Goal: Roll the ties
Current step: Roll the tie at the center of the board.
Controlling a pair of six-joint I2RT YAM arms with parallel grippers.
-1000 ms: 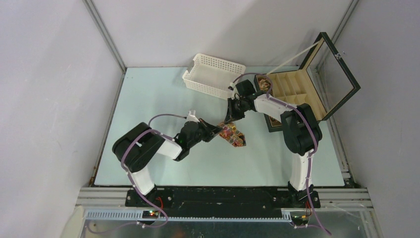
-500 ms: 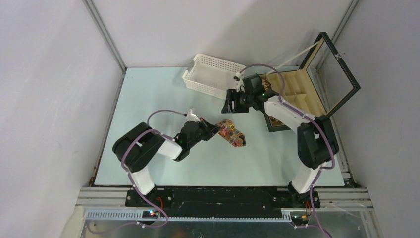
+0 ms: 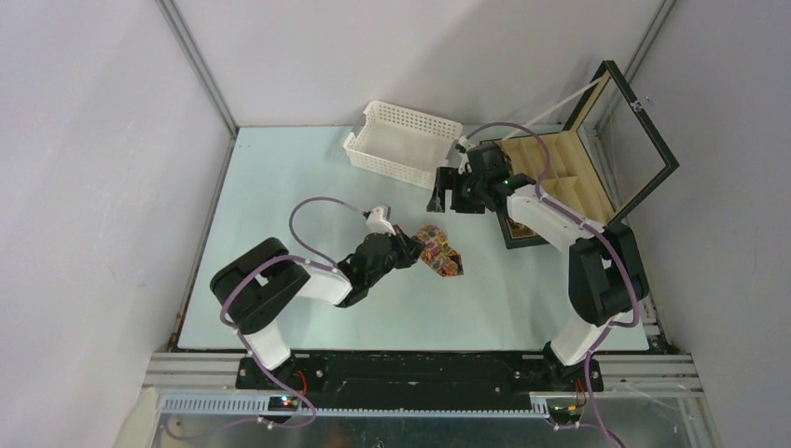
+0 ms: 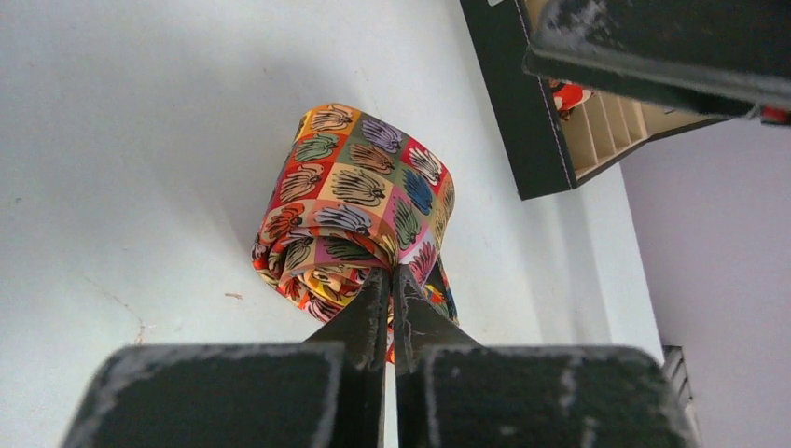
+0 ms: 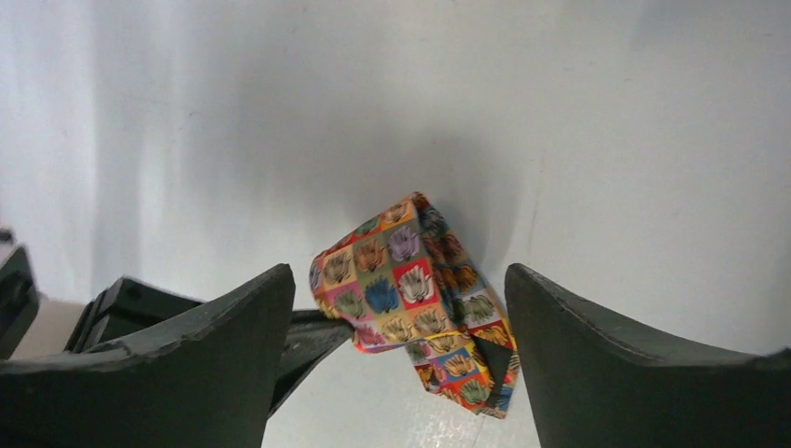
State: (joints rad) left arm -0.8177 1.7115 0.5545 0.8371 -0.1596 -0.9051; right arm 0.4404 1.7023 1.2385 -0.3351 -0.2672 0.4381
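Pale table (image 3: 280,243) | left tool (image 4: 390,275) pinching tie (image 4: 359,196) | right tool (image 5: 399,273) now spread, drawn back

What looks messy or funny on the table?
The tie pinched in the left gripper is a loose, lopsided roll, its pointed end sticking out. The white basket sits crooked too.

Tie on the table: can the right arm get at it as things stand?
Probably yes. The right gripper hangs open, aimed at the tie, with nothing between them. The left gripper is shut on one edge of the tie, so that side is taken.
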